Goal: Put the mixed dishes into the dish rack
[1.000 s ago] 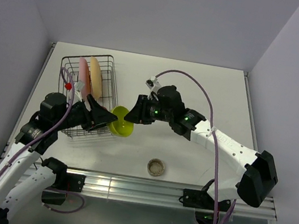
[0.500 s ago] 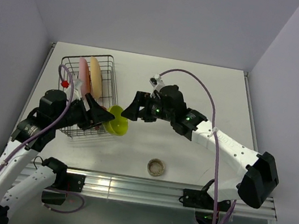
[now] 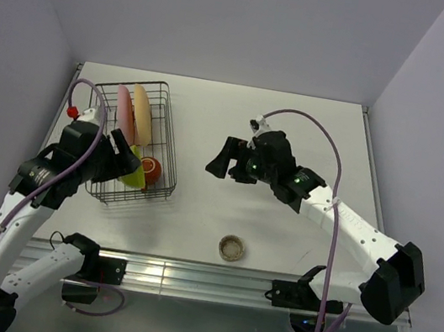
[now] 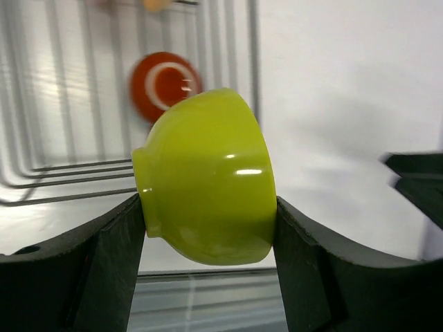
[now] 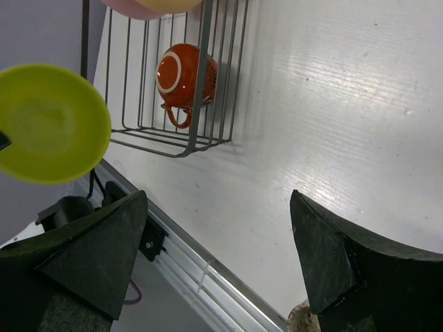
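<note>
- lime-green bowl (image 4: 204, 183): now clamped across its sides by left claw (image 3: 125, 158), swung in over dish rack (image 3: 172, 136), just above the mug (image 3: 149, 168).
- right claw (image 3: 221, 159): has let go, wide open, empty, backed off over bench (image 3: 297, 127).
- handover looks done; bowl drop next, grey-beige cup (image 3: 231, 247) still on bench.

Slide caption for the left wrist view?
Left claw grips the lime-green bowl over the dish rack; red-orange mug inside.
</note>
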Robot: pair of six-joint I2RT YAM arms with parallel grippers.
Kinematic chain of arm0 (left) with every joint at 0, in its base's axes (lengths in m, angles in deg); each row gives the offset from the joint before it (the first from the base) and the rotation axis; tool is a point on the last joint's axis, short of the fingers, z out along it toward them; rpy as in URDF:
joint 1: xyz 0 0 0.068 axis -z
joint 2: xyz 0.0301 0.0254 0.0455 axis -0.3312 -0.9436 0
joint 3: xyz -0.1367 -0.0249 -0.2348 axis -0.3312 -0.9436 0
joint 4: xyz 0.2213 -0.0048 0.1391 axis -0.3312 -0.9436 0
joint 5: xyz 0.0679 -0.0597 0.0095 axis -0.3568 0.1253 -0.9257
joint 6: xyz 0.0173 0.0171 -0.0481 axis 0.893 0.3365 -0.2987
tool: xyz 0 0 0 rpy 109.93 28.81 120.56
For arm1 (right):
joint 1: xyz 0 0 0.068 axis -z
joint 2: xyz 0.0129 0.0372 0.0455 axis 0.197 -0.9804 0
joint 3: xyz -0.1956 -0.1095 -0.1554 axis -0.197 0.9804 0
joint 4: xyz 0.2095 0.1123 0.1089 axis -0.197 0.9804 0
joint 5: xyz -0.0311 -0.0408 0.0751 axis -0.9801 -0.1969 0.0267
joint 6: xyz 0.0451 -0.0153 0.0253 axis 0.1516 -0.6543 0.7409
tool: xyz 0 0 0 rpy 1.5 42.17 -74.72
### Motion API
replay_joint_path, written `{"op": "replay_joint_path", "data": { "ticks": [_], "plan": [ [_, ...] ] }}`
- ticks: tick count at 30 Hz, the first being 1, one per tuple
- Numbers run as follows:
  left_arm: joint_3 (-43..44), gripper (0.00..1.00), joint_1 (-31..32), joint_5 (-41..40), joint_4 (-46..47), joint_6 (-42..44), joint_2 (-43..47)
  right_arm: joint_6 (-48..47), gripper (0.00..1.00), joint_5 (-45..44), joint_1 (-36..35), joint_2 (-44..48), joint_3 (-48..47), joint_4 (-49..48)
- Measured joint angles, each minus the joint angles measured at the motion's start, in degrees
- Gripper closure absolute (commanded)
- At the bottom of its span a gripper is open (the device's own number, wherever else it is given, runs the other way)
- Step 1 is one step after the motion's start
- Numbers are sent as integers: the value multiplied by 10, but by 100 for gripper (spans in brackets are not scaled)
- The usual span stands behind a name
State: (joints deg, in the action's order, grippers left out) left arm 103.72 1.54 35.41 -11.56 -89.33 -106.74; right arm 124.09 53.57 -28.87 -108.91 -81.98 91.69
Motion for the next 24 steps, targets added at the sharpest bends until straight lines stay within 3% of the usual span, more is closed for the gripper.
{"op": "replay_joint_path", "data": {
  "ticks": [13, 24],
  "plan": [
    [62, 100, 0, -203, -75, 44, -129, -11, 9, -1, 2, 27, 32, 5],
    [69, 100, 0, -294, -72, 77, -264, -17, 10, 2, 17, 47, 81, 0]
  ]
}}
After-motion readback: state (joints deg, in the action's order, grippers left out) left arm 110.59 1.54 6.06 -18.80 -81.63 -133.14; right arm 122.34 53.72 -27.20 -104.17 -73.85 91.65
